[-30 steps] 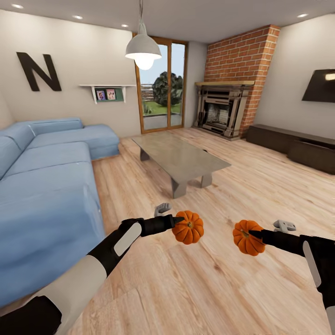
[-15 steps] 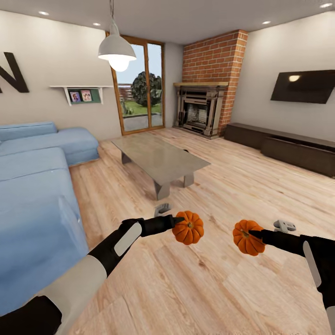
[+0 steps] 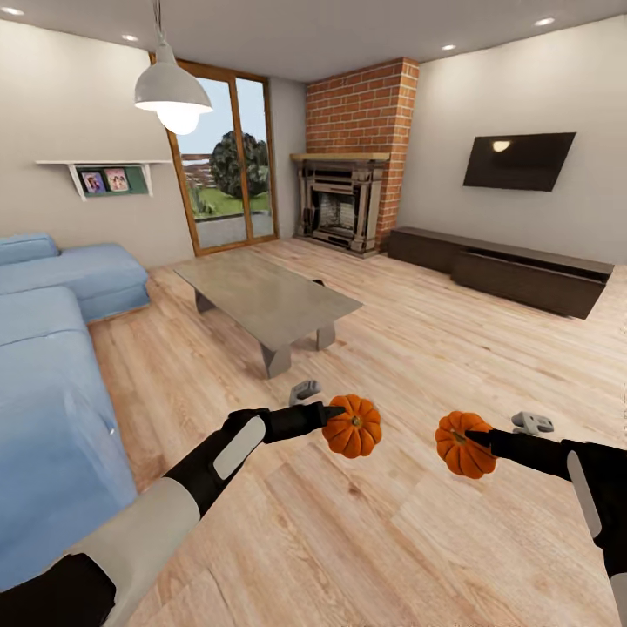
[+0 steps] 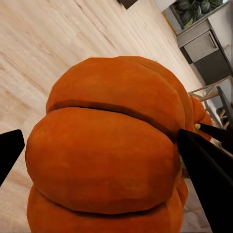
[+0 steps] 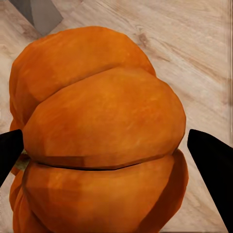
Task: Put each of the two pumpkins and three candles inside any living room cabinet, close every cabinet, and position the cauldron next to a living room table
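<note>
**Two pumpkins being carried across the living room floor**

A wooden floor is being viewed from the head camera, with a blue sofa lying at the left side. A long low dark cabinet is standing along the far right wall, its fronts looking closed, under a wall-mounted screen. A brick fireplace is sitting in the far corner, beside a glazed door. The grey-topped worktop is standing mid-room on grey legs, well apart from the cabinet, with a hanging lamp above it.

Both arms are being held out low over the floor, near the robot and well short of the worktop. A left pumpkin is being pinched by the left gripper; in the left wrist view the orange ribbed body is being clamped between dark fingers on either side. A right pumpkin is being pinched by the right gripper; in the right wrist view its body is being pressed between fingers at both flanks. The two pumpkins are hanging apart, side by side, above bare floor.
</note>
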`<state>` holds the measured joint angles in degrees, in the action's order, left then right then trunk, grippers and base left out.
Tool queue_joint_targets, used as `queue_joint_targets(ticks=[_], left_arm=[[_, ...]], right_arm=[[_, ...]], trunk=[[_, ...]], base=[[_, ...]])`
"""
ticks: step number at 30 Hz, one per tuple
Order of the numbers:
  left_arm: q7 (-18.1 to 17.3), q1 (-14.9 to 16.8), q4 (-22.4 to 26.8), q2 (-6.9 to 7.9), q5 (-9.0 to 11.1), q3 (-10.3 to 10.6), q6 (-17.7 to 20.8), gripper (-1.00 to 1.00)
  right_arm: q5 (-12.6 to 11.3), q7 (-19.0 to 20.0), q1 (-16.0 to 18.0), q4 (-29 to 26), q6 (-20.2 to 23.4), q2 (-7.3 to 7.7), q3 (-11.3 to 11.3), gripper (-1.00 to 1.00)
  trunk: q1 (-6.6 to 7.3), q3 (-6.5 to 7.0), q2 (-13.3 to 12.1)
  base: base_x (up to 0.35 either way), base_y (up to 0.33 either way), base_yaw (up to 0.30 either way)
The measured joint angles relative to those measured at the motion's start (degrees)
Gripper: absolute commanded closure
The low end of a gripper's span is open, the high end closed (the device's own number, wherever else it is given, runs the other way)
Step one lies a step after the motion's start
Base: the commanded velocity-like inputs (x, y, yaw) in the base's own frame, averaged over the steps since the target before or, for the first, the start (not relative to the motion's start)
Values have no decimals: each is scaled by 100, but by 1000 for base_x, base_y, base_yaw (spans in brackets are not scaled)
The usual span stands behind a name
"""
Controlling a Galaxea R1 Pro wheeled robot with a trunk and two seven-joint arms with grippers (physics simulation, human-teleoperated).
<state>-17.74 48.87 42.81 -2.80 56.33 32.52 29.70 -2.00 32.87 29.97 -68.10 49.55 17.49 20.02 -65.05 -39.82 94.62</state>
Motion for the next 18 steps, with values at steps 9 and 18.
queue_joint_targets(ticks=[9, 18], left_arm=[[0, 0, -3, -9, 1, 0, 1, 100], [8, 0, -6, -13, 0, 1, 1, 100]], right_arm=[[15, 0, 0, -4, 1, -6, 3, 100], [-19, 8, 0, -1, 10, 0, 2, 100]], trunk=[[198, 130, -361], [395, 214, -722]], base=[[0, 0, -27], [0, 0, -33]])
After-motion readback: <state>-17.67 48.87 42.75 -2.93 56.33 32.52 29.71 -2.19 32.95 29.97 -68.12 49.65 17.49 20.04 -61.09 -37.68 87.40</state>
